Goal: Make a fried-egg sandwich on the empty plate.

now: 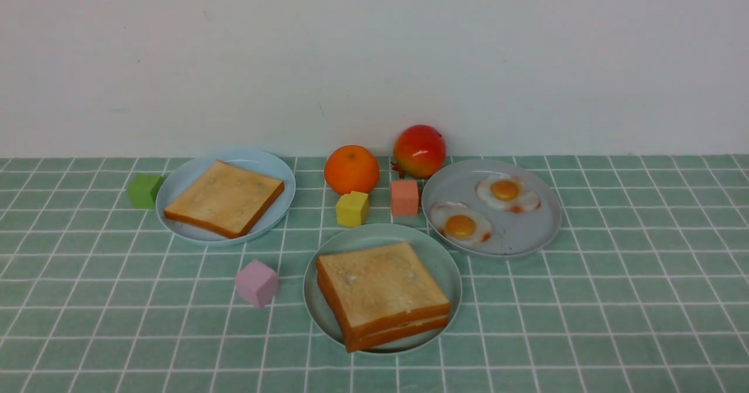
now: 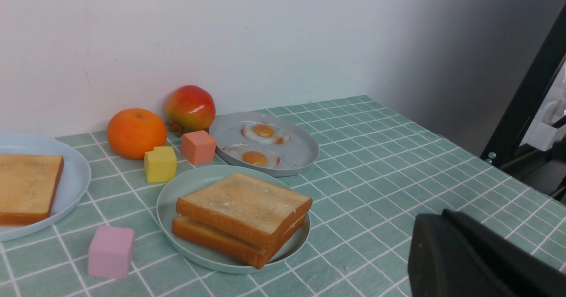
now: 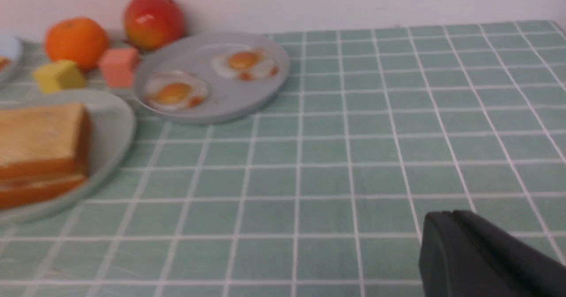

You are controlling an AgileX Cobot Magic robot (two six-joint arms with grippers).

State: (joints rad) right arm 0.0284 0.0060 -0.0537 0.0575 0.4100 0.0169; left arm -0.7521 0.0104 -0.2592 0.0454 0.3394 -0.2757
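Observation:
The fried-egg sandwich point(image 1: 381, 295) point(image 2: 242, 217) point(image 3: 40, 153), two stacked toast slices with a thin white layer between them, lies on the mint-green plate point(image 1: 439, 264) point(image 2: 177, 191) point(image 3: 112, 129) at the front centre. A single toast slice point(image 1: 224, 198) point(image 2: 27, 187) rests on the pale blue plate point(image 1: 187, 176) point(image 2: 77, 175). Two fried eggs point(image 1: 484, 207) point(image 2: 260, 144) point(image 3: 208, 77) sit on the grey plate point(image 1: 529, 229) point(image 2: 300, 151) point(image 3: 247, 98). My left gripper point(image 2: 435, 219) is shut and empty, away from the plates. My right gripper point(image 3: 444, 219) is shut over bare cloth. Neither arm shows in the front view.
An orange point(image 1: 351, 169) and a red-yellow fruit point(image 1: 419, 151) stand at the back by the wall. Yellow point(image 1: 351, 209), salmon point(image 1: 404, 197), green point(image 1: 144, 191) and pink point(image 1: 256, 283) cubes lie around the plates. A dark frame point(image 2: 526, 98) stands off the table's right edge.

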